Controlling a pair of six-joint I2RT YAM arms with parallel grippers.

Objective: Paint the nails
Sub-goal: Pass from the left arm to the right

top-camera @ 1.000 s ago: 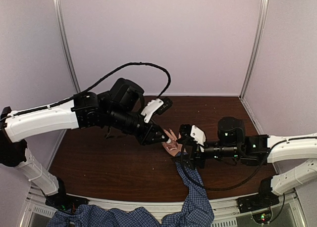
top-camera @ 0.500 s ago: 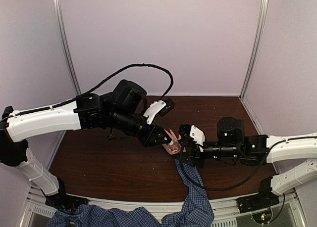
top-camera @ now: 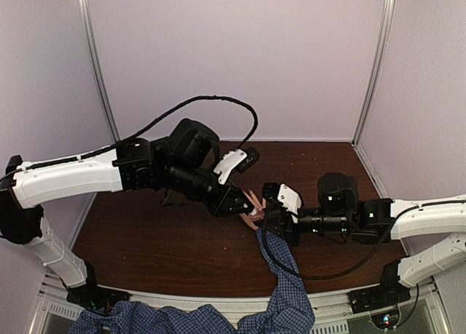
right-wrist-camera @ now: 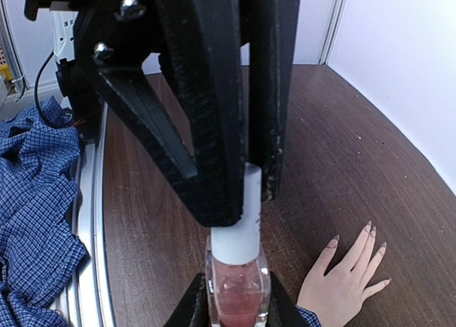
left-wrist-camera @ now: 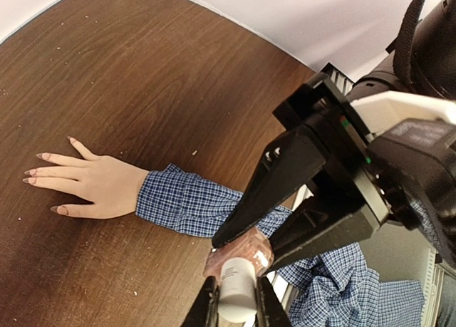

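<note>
Gripping is split: white cap [left-wrist-camera: 236, 281] clamped by left end effector [left-wrist-camera: 235, 303], polish bottle [right-wrist-camera: 236, 288] by right end effector [right-wrist-camera: 236, 303]. Nails [left-wrist-camera: 32, 172] on hand [left-wrist-camera: 100, 184] laid flat on desk [left-wrist-camera: 142, 78] nearby. Judged tiny, hard, slick: never gripped, only brushed lightly.

A dark wooden table [top-camera: 167, 239] carries a few pale specks [left-wrist-camera: 194, 153]. Plain lilac walls [top-camera: 240, 50] close it in, with metal posts [top-camera: 95, 65] at the back corners. A blue checked sleeve [top-camera: 284, 272] lies across the near side, and more checked cloth [top-camera: 167, 321] is bunched beyond the metal rail [right-wrist-camera: 100, 220]. A bottle [right-wrist-camera: 237, 302] of pink polish with a white cap [right-wrist-camera: 241, 231] is up off the wood.
</note>
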